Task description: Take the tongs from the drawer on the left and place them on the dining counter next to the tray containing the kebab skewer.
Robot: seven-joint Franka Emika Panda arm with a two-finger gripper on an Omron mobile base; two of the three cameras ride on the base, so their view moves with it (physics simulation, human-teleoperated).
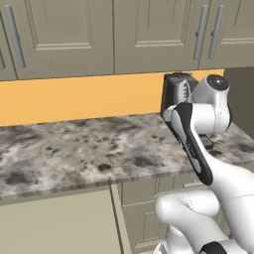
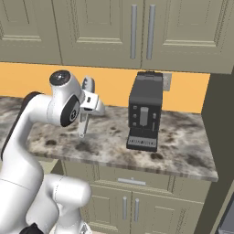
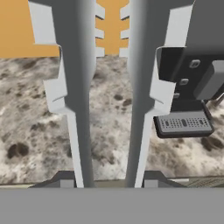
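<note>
- With jaws clamped on the tongs (image 3: 109,87), long axis runs upright, crosswise to the gripper (image 3: 109,181).
- Held above granite counter (image 2: 183,151) beside coffee machine (image 2: 144,109); dining counter isn't visible, so a turn looks needed.

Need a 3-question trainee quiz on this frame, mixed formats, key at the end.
1. True or false: the gripper is closed on the tongs.
2. In the right base view, the coffee machine stands on which side of the gripper? A) right B) left C) behind the arm's base
3. Fill in: the tongs hang above the granite ______, in front of an orange wall.

Key:
1. True; in the hand view the two long grey arms run up from between the finger tips.
2. A
3. counter
</note>
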